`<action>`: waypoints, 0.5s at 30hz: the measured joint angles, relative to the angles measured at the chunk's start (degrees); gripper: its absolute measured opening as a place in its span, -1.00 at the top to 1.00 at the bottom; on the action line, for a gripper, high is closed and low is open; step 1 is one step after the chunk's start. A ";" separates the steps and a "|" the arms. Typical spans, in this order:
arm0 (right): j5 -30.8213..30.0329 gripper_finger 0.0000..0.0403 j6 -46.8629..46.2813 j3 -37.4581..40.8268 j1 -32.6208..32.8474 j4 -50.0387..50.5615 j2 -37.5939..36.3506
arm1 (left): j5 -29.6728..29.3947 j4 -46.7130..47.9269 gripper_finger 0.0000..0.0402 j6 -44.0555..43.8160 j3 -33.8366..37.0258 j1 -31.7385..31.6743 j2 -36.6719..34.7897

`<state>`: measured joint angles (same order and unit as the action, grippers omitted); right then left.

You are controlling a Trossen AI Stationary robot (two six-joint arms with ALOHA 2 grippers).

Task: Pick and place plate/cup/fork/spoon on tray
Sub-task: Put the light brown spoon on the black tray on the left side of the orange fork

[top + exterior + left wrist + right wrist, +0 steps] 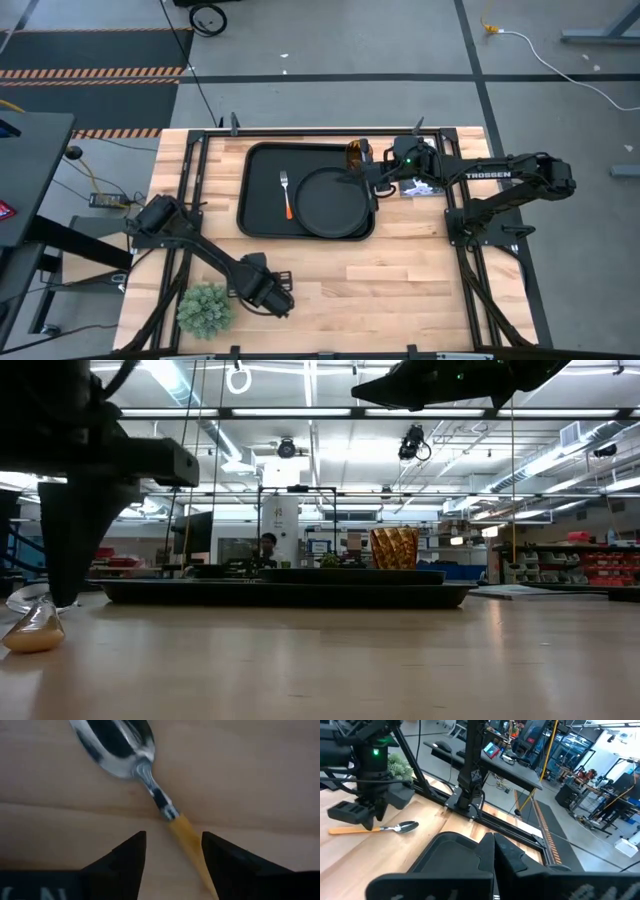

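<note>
The black tray (262, 170) lies at the table's far middle. The round black plate (330, 202) lies in its right half, and the fork (286, 195) lies left of the plate. The amber cup (356, 153) stands upright in the tray's far right corner; it also shows in the low view (393, 547). The spoon (120, 745) lies flat on the wood near the table's near left. My left gripper (172, 847) is open, low over the spoon's orange handle, one finger on each side. My right gripper (494, 851) is shut and empty, raised above the tray's far right part (372, 178). My left gripper comes from above with its open fingers across the spoon's orange handle (186, 836), close to where it joins the metal neck. The handle runs close along one finger (225, 865); I cannot tell whether they touch. The spoon lies flat on the table.
A green plant ball (205, 308) sits at the near left, close to my left gripper. A small white thing (420, 188) lies right of the tray under my right arm. Bare wood lies between the tray and the table's near edge.
</note>
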<state>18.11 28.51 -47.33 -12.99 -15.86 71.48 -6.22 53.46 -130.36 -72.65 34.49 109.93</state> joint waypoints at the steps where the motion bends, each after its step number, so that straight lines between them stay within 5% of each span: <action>1: 0.02 0.98 0.00 0.00 0.00 0.00 0.00 | -0.01 0.29 0.01 0.00 0.07 -0.20 0.00; 15: 1.55 0.98 -1.28 0.00 0.00 -1.01 0.02 | 1.39 -0.03 0.14 3.29 0.07 -1.48 1.03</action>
<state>19.66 27.23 -47.33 -12.99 -16.86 71.50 -4.82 53.43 -127.07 -72.58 33.01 110.96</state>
